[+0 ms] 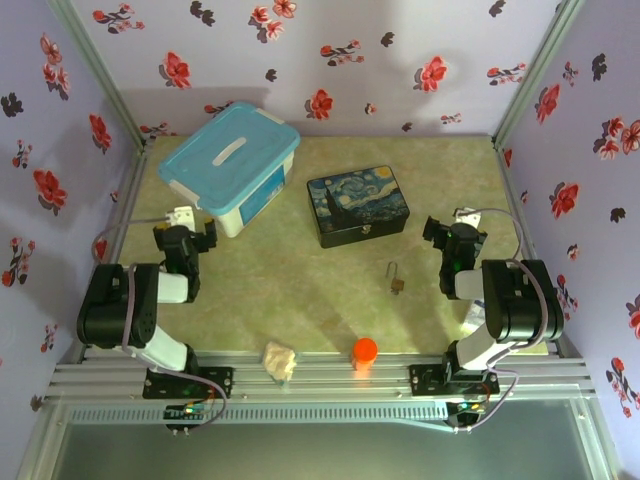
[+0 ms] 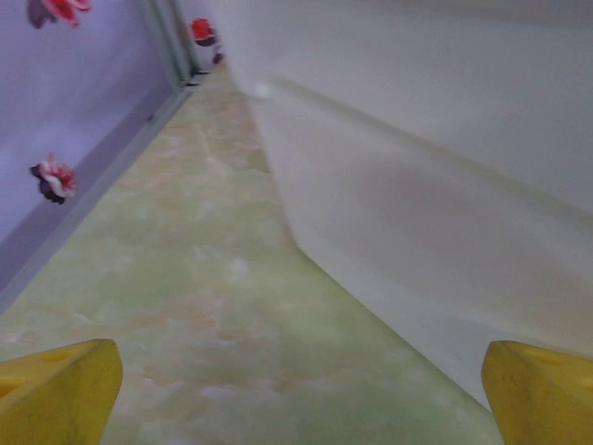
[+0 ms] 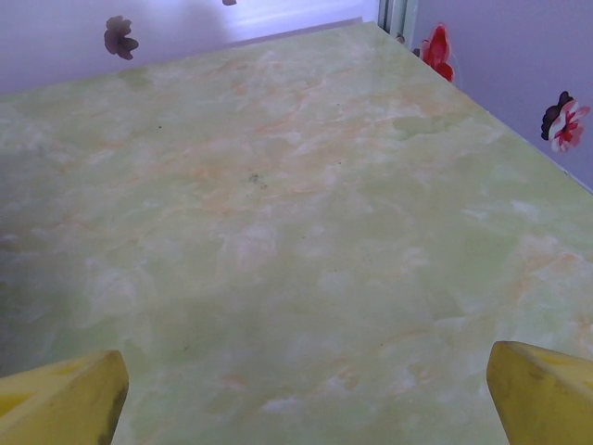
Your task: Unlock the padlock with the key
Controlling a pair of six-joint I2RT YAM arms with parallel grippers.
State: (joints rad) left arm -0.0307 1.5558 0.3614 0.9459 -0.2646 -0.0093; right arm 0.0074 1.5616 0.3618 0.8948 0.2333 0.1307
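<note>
The tiny padlock point(image 1: 397, 284) lies on the green marbled table point(image 1: 300, 300), brass body toward the near side and thin silver shackle pointing away. I cannot make out the key at this size. My left gripper point(image 1: 186, 230) moves above the table at the left, open, beside the white plastic box; its yellow fingertips point(image 2: 57, 391) stand wide apart over bare table. My right gripper point(image 1: 450, 230) moves above the table at the right, a little beyond and to the right of the padlock. It is open too, and its yellow fingertips point(image 3: 61, 400) have only tabletop between them.
A white plastic box with a blue lid point(image 1: 232, 160) stands at the back left, its wall point(image 2: 426, 185) close to the left gripper. A painted night-sky box point(image 1: 357, 205) sits mid-table. An orange cap point(image 1: 365, 350) and a crumpled beige lump point(image 1: 280, 360) lie at the near edge.
</note>
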